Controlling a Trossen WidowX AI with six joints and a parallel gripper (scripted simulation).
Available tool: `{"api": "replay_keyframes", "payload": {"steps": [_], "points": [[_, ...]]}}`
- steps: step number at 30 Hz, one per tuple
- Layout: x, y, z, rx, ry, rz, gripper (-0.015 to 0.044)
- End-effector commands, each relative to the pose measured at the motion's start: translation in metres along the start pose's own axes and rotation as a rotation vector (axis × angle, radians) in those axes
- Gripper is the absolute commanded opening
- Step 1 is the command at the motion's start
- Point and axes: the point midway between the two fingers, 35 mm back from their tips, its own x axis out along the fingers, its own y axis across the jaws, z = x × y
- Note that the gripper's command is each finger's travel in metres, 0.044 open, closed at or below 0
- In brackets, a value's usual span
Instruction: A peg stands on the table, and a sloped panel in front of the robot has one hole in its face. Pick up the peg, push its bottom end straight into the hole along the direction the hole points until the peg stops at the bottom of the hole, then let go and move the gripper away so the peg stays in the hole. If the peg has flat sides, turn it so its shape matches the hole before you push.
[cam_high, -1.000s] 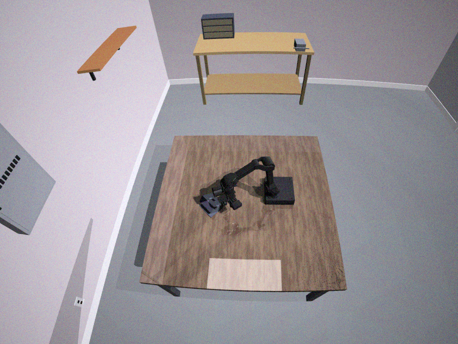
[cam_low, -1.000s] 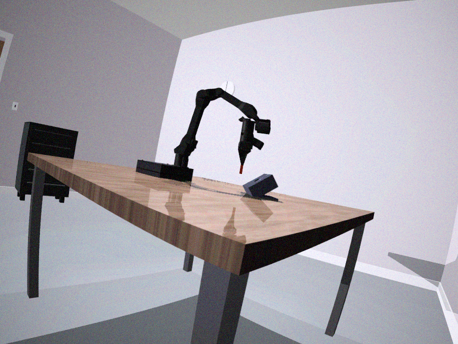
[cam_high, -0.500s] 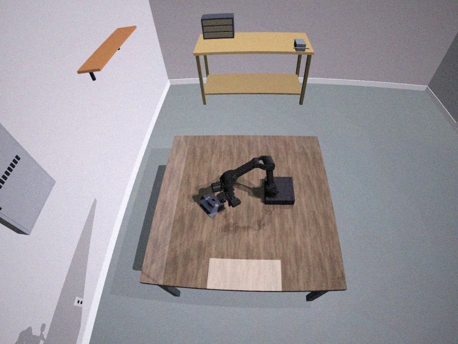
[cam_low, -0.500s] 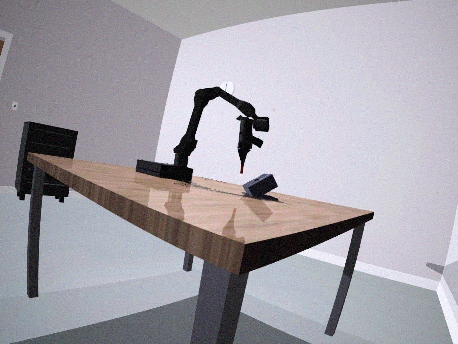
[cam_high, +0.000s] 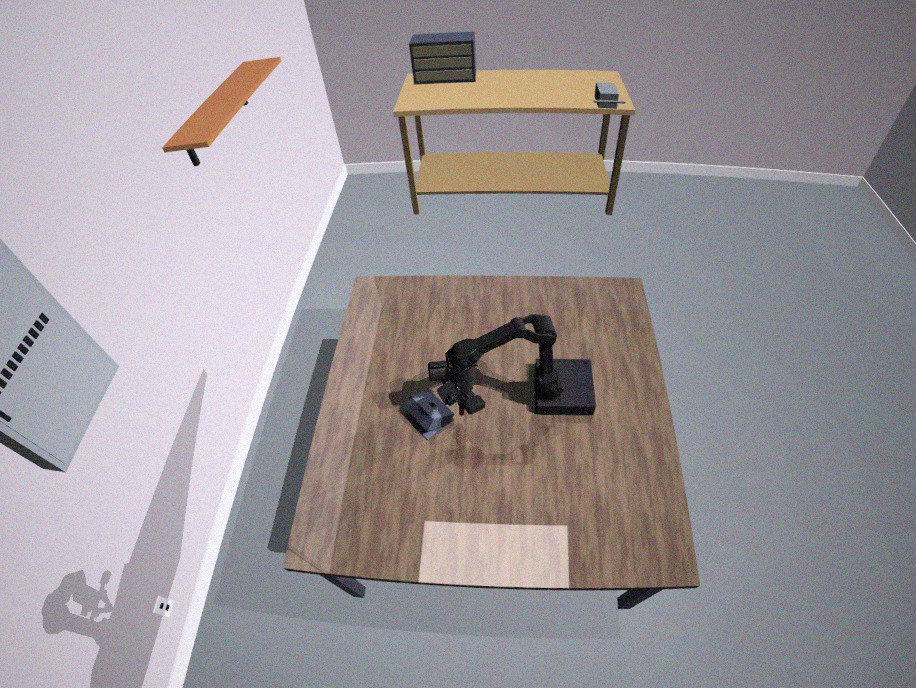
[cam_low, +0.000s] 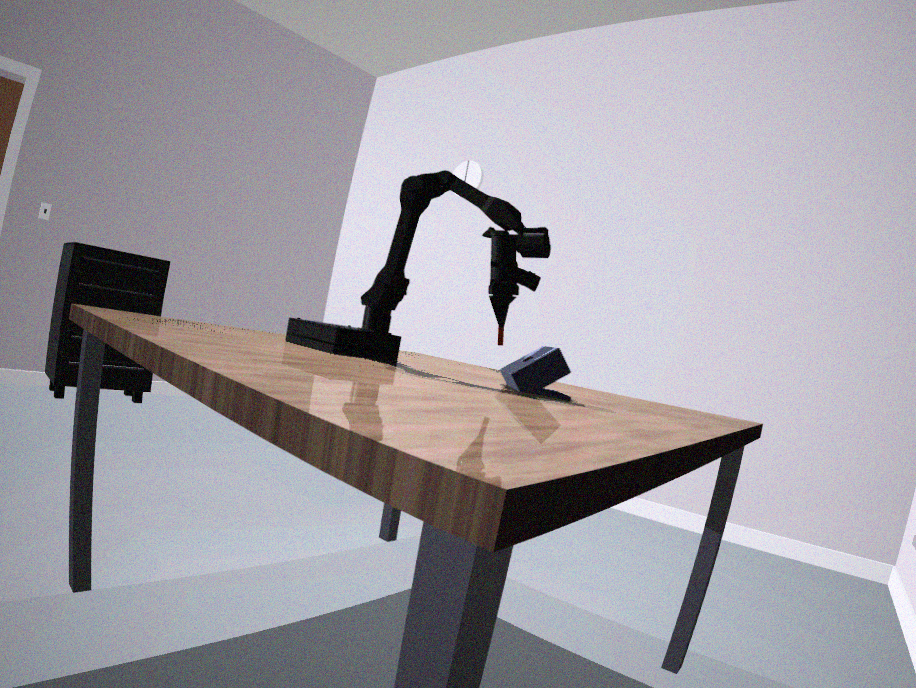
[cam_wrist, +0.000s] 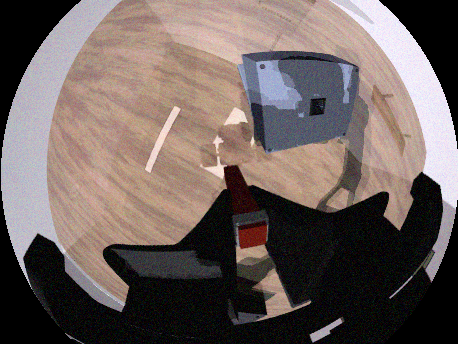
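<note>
My gripper (cam_low: 501, 325) (cam_wrist: 238, 194) is shut on a red peg (cam_high: 462, 409) (cam_low: 500, 337) (cam_wrist: 240, 190) with flat sides. The peg hangs upright below the fingers, in the air above the table, its bottom end free. The blue-grey sloped panel (cam_high: 427, 414) (cam_low: 534, 370) (cam_wrist: 290, 125) stands on the table beside the peg, and the peg's bottom end is apart from it and higher than its top edge in the exterior view. In the wrist view the panel's face shows one square dark hole (cam_wrist: 317, 106), up and right of the peg. The fingers hide the peg's upper part.
The wooden table (cam_high: 503, 488) (cam_low: 355, 414) bears the arm's black base (cam_high: 565, 386) (cam_low: 342, 339) on the far side of the gripper from the panel. A workbench (cam_high: 518, 92) stands by the back wall, and an orange shelf (cam_high: 225, 103) hangs on the side wall.
</note>
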Motion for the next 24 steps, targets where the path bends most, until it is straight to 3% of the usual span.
{"api": "replay_keyframes", "payload": {"steps": [1,24], "points": [[-0.003,-0.003,0.0,-0.008,-0.024,0.007,0.0],[-0.011,-0.027,-0.001,-0.034,-0.135,0.033,0.0]]}}
